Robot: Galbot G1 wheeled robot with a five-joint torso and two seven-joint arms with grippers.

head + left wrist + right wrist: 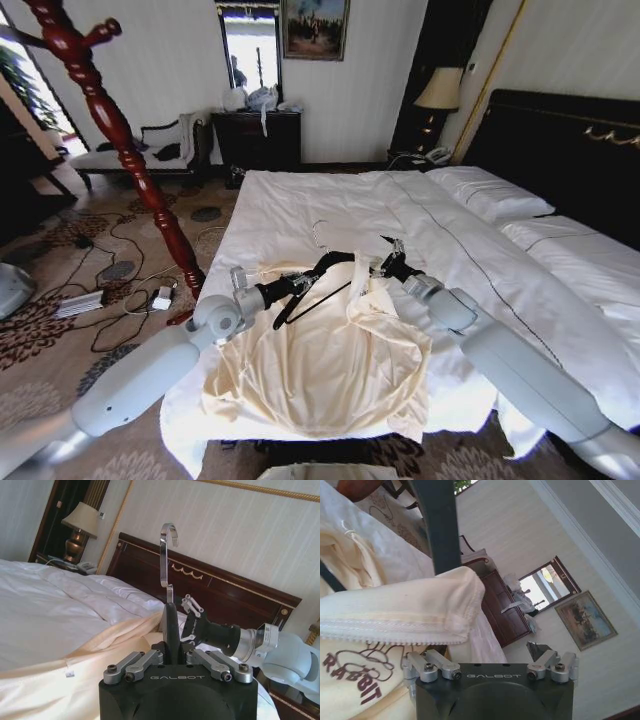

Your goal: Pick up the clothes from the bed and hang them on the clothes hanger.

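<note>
The left gripper [322, 268] was clamped shut on the neck of the thin black triangular clothes hanger [310, 296], its silver wire hook [168, 555] standing upright above the fingers. The cream silky long-sleeved shirt [330, 365] lay spread at the foot edge of the wide white-duveted bed [300, 205]. The right gripper [385, 266], just beside the left, was open at a raised fold of the shirt's collar, not yet closed on the fabric.
</note>
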